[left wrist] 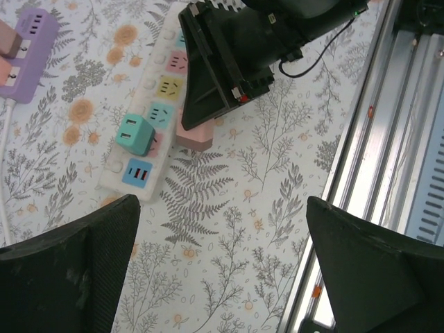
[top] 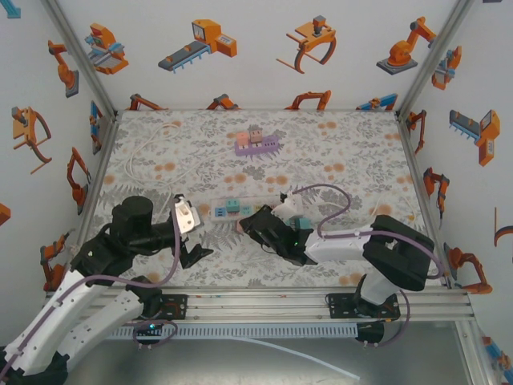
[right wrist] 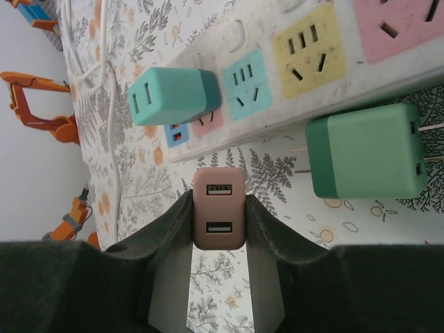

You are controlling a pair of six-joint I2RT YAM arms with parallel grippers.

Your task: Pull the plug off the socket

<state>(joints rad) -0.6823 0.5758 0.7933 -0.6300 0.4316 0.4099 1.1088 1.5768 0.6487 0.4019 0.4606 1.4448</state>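
Pink plug [right wrist: 218,215] is what we see pinched in the right gripper [right wrist: 218,200], whose two dark fingers press against its sides with the two USB ports facing the wrist camera. It sits just beside the white power strip [right wrist: 215,52] but apart from it, with patterned worktop [left wrist: 229,229] showing between them; we cannot see its prongs. From the left wrist view the same plug shows as a pink block next to the strip's near edge, under the black body of the right gripper.

On the strip we see a teal plug [right wrist: 173,97] seated in a socket near the end, next to the USB ports. A green plug [right wrist: 368,149] lies loose on the worktop beside the strip, its metal prongs bare.

Our left gripper [left wrist: 222,208] stands spread wide with nothing between its fingers, above bare worktop off the end of the strip.

At the far side of the worktop we see a purple strip [top: 256,145] with small blocks on it, and a white cable [top: 152,140] looping off to the left.
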